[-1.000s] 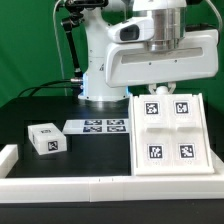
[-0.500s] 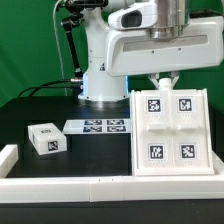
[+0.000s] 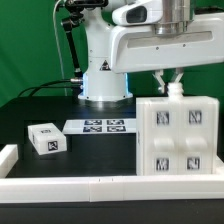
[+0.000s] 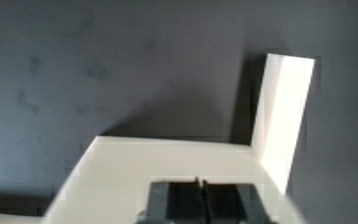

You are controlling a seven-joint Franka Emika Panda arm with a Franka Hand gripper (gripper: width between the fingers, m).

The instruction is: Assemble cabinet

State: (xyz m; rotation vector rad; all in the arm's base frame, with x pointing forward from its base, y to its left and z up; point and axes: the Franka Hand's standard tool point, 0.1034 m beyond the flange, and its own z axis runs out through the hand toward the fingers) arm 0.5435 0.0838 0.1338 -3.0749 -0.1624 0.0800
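The cabinet body point(image 3: 176, 140), a large white box with four square tags on its facing panel, stands at the exterior view's right, its tagged face nearly upright. My gripper point(image 3: 172, 88) is right above its top edge, fingers together and touching it. In the wrist view the gripper point(image 4: 199, 200) is shut, its dark fingertips resting on a flat white panel point(image 4: 149, 160), with a white rail lying on the table beyond it. Nothing is held between the fingers. A small white tagged block point(image 3: 45, 139) lies on the black table at the left.
The marker board point(image 3: 100, 126) lies flat near the robot base point(image 3: 100, 80). A white rail point(image 3: 100, 184) runs along the table's front edge and turns up at the left corner point(image 3: 8, 158). Black table shows between the small block and the cabinet body.
The cabinet body has tipped up: its tagged face lay sloped back and now stands nearly upright, with its left side showing. The gripper has shifted right and slightly up with the box's top edge.
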